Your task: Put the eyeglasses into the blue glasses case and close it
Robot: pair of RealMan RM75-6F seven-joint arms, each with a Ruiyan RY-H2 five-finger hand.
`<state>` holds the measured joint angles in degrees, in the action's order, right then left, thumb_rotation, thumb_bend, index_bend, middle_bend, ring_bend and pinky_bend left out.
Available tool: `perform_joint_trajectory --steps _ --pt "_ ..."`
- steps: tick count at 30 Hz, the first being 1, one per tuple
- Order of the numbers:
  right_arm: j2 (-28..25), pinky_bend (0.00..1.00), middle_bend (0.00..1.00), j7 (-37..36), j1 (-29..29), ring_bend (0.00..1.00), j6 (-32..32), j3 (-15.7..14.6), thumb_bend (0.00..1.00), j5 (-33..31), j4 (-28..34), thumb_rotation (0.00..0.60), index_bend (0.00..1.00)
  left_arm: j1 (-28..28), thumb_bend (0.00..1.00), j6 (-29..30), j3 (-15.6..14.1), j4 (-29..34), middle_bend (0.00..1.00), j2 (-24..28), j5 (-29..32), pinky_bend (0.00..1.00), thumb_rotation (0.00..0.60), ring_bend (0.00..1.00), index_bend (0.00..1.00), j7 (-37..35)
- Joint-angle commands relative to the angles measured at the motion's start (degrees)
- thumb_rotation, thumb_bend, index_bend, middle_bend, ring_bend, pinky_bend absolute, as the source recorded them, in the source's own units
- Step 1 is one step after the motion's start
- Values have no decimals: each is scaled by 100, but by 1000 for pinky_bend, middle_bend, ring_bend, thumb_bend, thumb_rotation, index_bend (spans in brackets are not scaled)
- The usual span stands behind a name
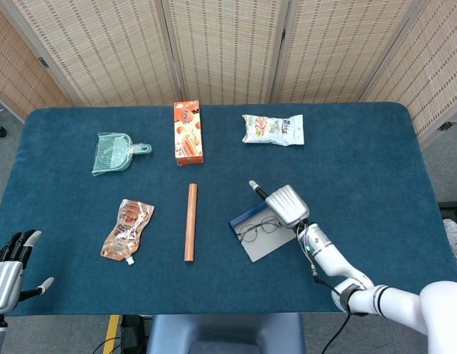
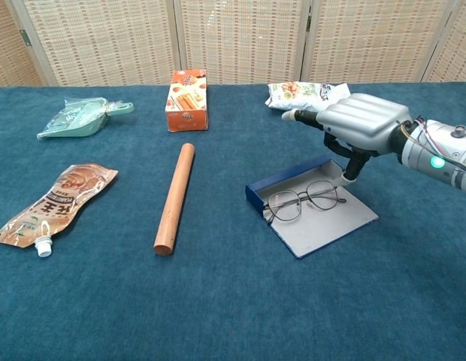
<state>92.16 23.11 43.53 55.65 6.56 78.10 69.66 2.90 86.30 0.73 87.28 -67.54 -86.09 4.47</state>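
Eyeglasses point(image 2: 302, 201) lie on the open blue case point(image 2: 319, 219), nr the desk's right-front area. Thin wire frame: light, fragile, prob. slippery; best nudged at the temple/bridge, not the lenses. Right hand point(image 2: 358, 122) pushes the glasses left across the case with its thumb, fingers extended, holding nothing; left hand point(image 1: 9, 267) spread, idle at the front-left corner.

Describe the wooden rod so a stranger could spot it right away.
On the blue table, look near the middle, just below the orange snack box. The wooden rod lies there lengthwise, left of the open glasses case. It is the only plain brown cylinder there.
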Motion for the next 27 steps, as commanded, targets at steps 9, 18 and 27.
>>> perform_joint_trajectory --steps 9,18,27 --pt "-64 856 831 236 41 1000 -38 -128 104 212 714 600 0 -16 188 39 -8 10 117 -6 -45 258 600 98 121 -2" --pt "575 856 838 598 157 1000 32 -85 106 260 124 600 0 -87 188 64 -24 -39 117 4 11 258 600 97 121 -65" --pt "800 856 846 780 202 1000 76 17 106 199 -236 600 0 -97 189 63 -18 -96 117 -29 7 258 600 97 121 -115"
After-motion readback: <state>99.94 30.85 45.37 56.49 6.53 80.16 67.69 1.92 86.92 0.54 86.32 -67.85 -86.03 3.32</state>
